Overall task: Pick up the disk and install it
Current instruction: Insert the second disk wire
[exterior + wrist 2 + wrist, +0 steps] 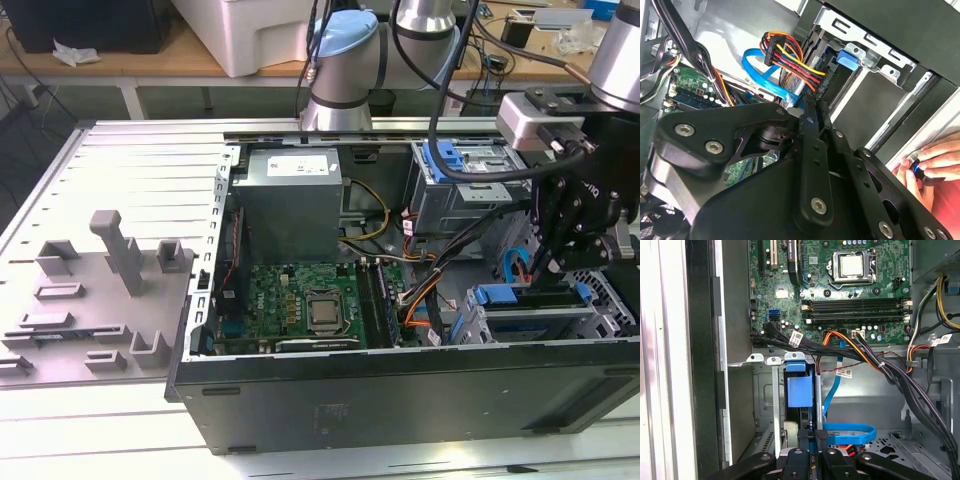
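Closest up in the exterior view, the computer case [400, 400] is lying on its side with the panel off, which is why the motherboard [300, 300] is facing straight up. From the processor, the drive cage [530, 325] is sitting at about 4 o'clock, and the disk [520, 296] is already standing on edge in it, blue frame up. The gripper [560, 262] is hanging right over that slot, at roughly 12 o'clock from the disk, so I'm guessing it's seating the thing rather than carrying it. In the second wrist view, the gripper [807, 102] is showing its fingers pinched together with nothing between them, tips reaching toward the disk [796, 82] where the power plug [785, 50] and blue data cable [760, 75] are crowding in. A person's hands are beside the case, holding a small dark object. In the first wrist view, the gripper [813, 435] is lining up dead on the disk [800, 390], closed tips meeting its end, looks like pushing to me.
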`<state>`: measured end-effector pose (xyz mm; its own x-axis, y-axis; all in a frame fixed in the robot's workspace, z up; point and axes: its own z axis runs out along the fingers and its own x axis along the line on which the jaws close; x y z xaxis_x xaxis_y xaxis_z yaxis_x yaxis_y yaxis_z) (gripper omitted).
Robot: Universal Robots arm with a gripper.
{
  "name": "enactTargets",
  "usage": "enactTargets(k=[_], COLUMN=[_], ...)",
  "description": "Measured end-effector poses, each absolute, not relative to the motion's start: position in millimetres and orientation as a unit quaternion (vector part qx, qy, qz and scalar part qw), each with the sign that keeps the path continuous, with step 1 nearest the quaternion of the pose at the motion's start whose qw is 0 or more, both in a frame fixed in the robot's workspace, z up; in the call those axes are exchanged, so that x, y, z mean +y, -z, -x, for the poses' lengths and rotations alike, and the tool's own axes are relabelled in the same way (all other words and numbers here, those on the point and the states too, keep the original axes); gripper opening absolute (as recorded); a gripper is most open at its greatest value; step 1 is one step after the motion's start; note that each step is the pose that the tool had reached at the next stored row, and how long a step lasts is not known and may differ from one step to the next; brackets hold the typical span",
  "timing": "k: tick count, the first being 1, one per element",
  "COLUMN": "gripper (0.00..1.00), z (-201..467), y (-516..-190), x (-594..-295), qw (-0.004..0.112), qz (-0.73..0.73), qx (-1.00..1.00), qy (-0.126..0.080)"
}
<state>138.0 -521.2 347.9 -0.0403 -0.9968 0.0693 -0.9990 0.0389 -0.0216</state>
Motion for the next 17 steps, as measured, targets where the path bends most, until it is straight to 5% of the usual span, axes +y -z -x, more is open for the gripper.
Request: enactTargets(k=[17], gripper=[0.16], z=[-138.0], y=[-345.6], x=[-521.2], qw=[0.018], qz=[-0.695], qx=[-0.718], qy=[-0.032])
